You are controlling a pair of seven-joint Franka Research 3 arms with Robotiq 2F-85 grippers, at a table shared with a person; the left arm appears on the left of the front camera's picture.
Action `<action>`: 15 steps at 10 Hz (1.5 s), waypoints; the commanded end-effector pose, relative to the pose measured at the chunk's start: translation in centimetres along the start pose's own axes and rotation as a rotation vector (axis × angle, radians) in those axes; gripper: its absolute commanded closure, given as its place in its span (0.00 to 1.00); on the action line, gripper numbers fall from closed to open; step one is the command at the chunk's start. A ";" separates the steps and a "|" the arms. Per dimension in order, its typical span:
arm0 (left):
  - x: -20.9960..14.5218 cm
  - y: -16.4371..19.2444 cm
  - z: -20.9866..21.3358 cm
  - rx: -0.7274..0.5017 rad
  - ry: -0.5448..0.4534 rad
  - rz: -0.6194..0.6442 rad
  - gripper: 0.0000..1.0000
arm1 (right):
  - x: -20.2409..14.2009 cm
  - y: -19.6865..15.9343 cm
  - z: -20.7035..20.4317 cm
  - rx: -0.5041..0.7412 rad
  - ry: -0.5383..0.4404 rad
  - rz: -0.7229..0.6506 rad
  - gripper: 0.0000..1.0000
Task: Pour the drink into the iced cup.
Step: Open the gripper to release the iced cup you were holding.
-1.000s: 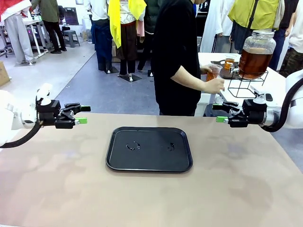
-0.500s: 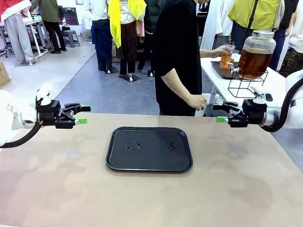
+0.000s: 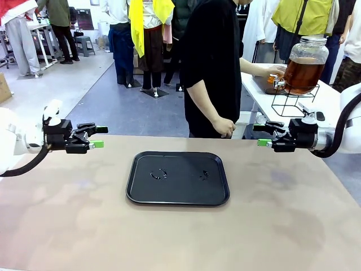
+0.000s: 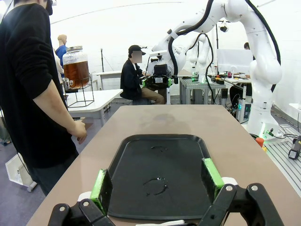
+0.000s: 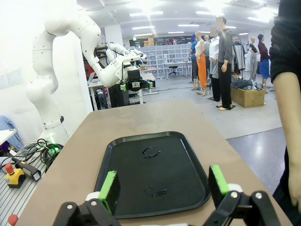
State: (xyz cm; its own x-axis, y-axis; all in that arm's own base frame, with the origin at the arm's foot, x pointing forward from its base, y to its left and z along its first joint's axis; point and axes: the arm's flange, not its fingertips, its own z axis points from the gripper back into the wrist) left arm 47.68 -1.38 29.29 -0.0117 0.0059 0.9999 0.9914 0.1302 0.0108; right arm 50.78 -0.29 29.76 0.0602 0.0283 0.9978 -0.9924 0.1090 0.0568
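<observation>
My left gripper [image 3: 97,137] hovers open over the table's left side, and my right gripper [image 3: 260,135] hovers open over the right side; both are empty and point at each other. Between them lies a black tray [image 3: 177,178] bearing only two small wet marks. Behind the far edge, a person in black holds a cup [image 3: 272,77] with one hand at the tap of a glass dispenser [image 3: 305,65] of amber drink. In the left wrist view the green pads [image 4: 101,186] frame the tray [image 4: 183,155]. The right wrist view shows the tray [image 5: 178,160] past its own open gripper [image 5: 163,184].
The dispenser stands on a black wire stand [image 3: 290,101] on a white side table [image 3: 333,99] at the back right. The person's other hand [image 3: 225,127] hangs just beyond the table's far edge. Bare brown tabletop [image 3: 180,237] surrounds the tray.
The person raised the cup from beside the side table up to the dispenser tap and dropped the other hand toward the table's far edge. Neither arm moved.
</observation>
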 end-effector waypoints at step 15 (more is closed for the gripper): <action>0.0 0.1 -0.1 0.014 -0.011 -0.012 0.00 | 0.3 -0.1 0.0 -0.003 0.003 0.004 0.00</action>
State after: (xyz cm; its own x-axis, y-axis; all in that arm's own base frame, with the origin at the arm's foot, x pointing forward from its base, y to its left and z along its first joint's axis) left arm 47.68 -1.38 29.29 -0.0117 0.0059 0.9999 0.9914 0.1302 0.0108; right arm 50.78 -0.29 29.76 0.0602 0.0283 0.9978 -0.9924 0.1090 0.0568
